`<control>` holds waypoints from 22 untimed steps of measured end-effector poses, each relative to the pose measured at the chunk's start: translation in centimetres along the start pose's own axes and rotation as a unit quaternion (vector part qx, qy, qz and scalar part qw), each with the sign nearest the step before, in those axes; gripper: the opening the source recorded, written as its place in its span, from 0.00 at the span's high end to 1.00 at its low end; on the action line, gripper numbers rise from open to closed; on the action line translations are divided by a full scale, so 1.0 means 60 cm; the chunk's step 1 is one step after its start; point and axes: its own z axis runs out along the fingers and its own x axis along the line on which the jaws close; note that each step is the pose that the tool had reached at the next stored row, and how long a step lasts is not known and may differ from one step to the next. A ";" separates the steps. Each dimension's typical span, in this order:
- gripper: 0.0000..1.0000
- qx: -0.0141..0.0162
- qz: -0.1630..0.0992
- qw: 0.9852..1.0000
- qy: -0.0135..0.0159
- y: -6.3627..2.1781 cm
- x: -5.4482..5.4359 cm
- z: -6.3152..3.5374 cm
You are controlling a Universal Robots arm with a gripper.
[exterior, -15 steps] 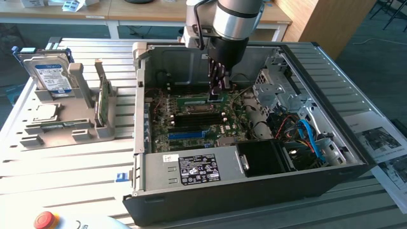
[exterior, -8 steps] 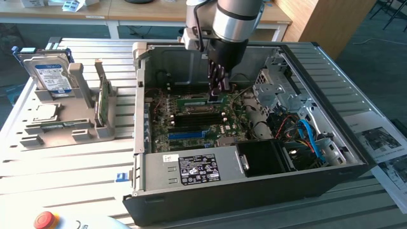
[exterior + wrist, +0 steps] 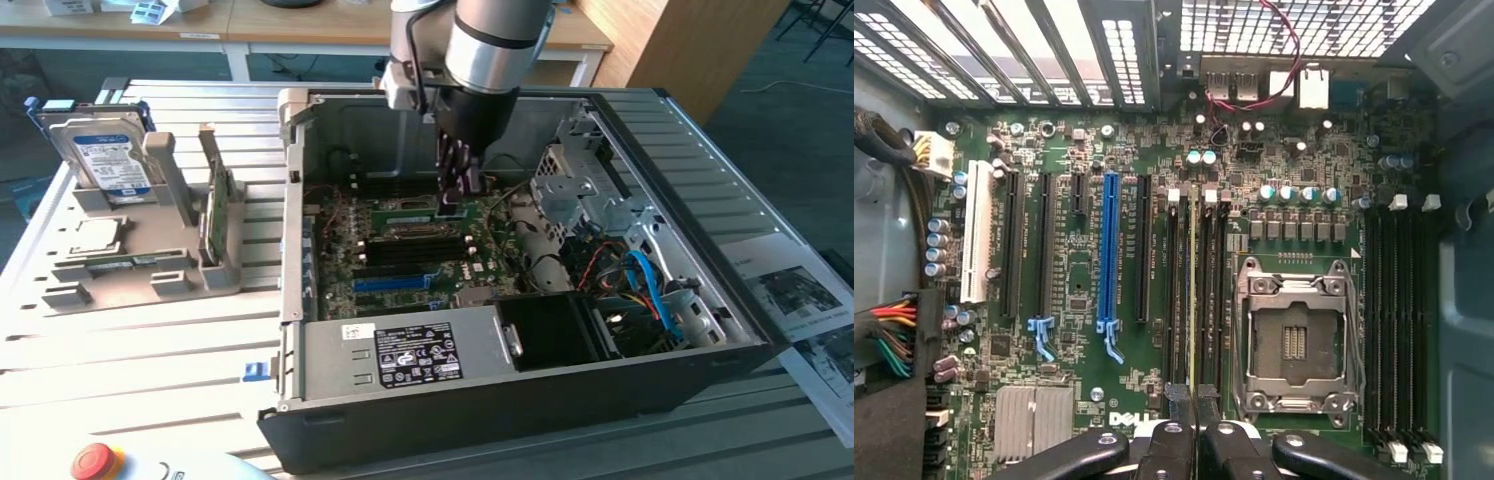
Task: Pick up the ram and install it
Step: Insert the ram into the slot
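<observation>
Install step, I'd say: the ram is pinched on edge between the closed fingers, lined up along the memory slots beside the empty socket. I can't tell whether it touches one yet. The arm reaches straight down into the open case. Seating it calls for keeping the stick square to its slot and pressing evenly.
</observation>
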 end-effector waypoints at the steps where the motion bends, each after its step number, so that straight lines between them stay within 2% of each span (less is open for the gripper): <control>1: 0.88 0.000 0.000 1.000 0.000 0.000 0.000 0.001; 12: 0.88 0.000 0.001 1.000 0.000 -0.001 0.000 0.018; 22: 0.88 0.000 0.001 1.000 0.000 -0.001 0.000 0.022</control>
